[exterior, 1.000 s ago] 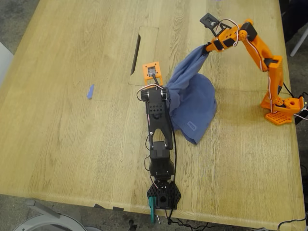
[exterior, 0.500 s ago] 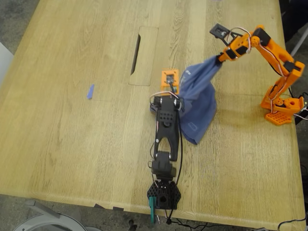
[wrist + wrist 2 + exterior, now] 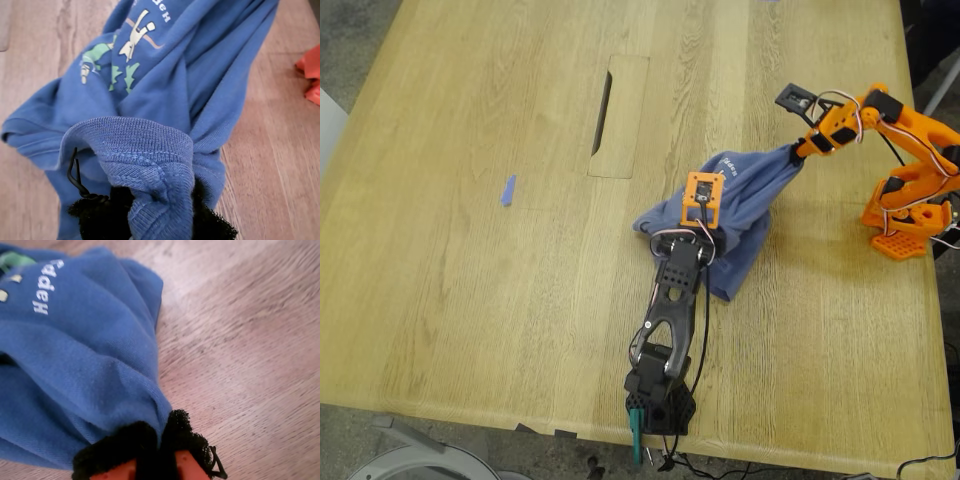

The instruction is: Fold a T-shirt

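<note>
The only writing stands on the T-shirt (image 3: 75,340). In the second wrist view, pale lettering on the blue cloth reads "Happy", running sideways along the chest fabric near a green patch of the print; whether more letters follow I cannot tell. In the first wrist view the same lettering is cut off at the picture's edge, and only the letters "Hap" can be made out, just above the green-and-yellow cartoon figure (image 3: 120,55). In the exterior view a pale line of lettering shows on the T-shirt's raised part, too small to read. Nothing else carries readable text.
</note>
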### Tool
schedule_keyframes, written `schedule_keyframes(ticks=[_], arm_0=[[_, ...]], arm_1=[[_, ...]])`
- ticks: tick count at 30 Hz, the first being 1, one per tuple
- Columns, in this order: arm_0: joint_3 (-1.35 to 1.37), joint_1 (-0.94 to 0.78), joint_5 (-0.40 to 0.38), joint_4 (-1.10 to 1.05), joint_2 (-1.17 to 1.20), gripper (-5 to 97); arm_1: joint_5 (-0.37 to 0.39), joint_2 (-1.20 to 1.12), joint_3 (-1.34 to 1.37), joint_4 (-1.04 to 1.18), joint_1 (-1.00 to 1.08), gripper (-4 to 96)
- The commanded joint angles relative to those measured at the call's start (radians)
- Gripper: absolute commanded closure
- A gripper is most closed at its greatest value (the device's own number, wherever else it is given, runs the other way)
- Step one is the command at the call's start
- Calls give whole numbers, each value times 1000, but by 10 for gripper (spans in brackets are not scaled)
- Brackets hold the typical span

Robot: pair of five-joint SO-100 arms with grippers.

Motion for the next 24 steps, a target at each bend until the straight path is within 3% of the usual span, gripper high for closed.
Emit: schedule_keyframes(ticks=[1, 10, 24], arm_0=[[101, 54, 0, -130, 143, 919], [417, 195, 2, -333, 290, 919], [699, 382, 8, -400, 466, 919]], arm_1=[[-3, 101, 101, -69, -11, 913], [-6, 295, 370, -169, -31, 913], [-6, 480, 571, -81, -57, 913]])
